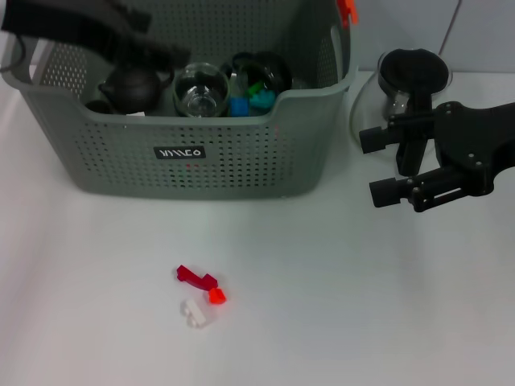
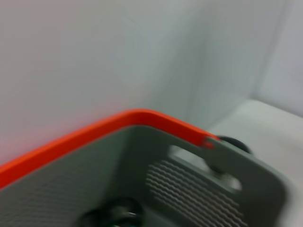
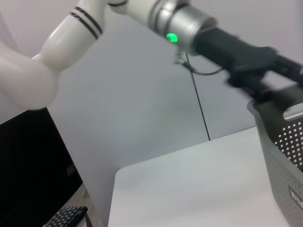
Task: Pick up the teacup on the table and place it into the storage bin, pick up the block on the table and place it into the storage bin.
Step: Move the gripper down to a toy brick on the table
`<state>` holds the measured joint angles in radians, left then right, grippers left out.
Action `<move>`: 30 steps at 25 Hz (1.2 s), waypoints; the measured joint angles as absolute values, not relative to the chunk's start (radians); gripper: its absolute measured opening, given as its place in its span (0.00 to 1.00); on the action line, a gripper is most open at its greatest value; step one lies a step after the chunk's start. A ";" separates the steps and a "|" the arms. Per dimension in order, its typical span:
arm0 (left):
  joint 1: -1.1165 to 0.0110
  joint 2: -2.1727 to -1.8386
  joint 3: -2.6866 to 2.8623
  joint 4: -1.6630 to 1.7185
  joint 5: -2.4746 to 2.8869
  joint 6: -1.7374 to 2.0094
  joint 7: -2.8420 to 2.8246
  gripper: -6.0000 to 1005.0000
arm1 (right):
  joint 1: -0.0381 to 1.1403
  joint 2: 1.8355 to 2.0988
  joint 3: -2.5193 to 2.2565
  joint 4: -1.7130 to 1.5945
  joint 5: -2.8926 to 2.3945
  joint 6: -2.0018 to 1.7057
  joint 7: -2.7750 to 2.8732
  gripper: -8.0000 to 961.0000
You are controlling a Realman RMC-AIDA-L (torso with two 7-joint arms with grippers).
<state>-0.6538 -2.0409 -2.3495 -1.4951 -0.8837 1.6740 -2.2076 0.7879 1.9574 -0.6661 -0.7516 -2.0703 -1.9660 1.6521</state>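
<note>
From the head camera, your left gripper [image 1: 173,55] hangs over the storage bin [image 1: 185,153]'s far-left part, above a dark teapot [image 1: 133,87]; it is open. A glass teacup [image 1: 201,90] already sits inside, so lift clear without catching the rim. The small block cluster [image 1: 201,296] lies on the near table [image 1: 362,305]. Your right gripper [image 1: 385,165] hovers released at the right, beside the glass pot [image 1: 410,76]. The left wrist camera shows the grey bin and its orange rim clip [image 2: 142,119]. The right wrist camera shows the left arm [image 3: 189,28] reaching over the bin.

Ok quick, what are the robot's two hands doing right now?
Left tool: over the storage bin; open.
Right tool: open, holding nothing, beside the bin.
</note>
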 joint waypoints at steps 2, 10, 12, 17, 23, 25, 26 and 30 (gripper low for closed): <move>-0.634 -2.064 -2.344 -1.584 -0.885 1.756 -2.203 0.83 | 0.786 1.957 -0.664 -0.752 -2.070 -1.965 1.650 0.96; -0.461 -2.165 -2.186 -1.864 -0.838 1.895 -2.160 0.92 | 0.784 1.959 -0.647 -0.744 -2.068 -1.950 1.653 0.96; -0.426 -2.172 -2.136 -1.878 -0.810 1.899 -2.161 0.95 | 0.784 1.958 -0.645 -0.738 -2.068 -1.941 1.654 0.96; -0.386 -2.177 -2.033 -1.845 -0.716 1.899 -2.168 0.95 | 0.784 1.957 -0.643 -0.727 -2.068 -1.926 1.649 0.96; -0.389 -2.176 -1.851 -1.725 -0.584 1.845 -2.197 0.95 | 0.784 1.957 -0.640 -0.711 -2.068 -1.893 1.644 0.96; -0.393 -2.175 -1.785 -1.682 -0.551 1.813 -2.216 0.94 | 0.784 1.957 -0.639 -0.710 -2.068 -1.890 1.643 0.96; -0.393 -2.174 -1.751 -1.661 -0.537 1.790 -2.227 0.94 | 0.784 1.957 -0.637 -0.710 -2.067 -1.890 1.643 0.96; -0.393 -2.173 -1.680 -1.597 -0.515 1.711 -2.250 0.94 | 0.784 1.957 -0.630 -0.710 -2.066 -1.890 1.642 0.96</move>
<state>-0.3928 -2.1732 -1.6797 -1.5973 -0.5145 1.7112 -2.2498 0.7838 1.9573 -0.6304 -0.7102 -2.0664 -1.8898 1.6423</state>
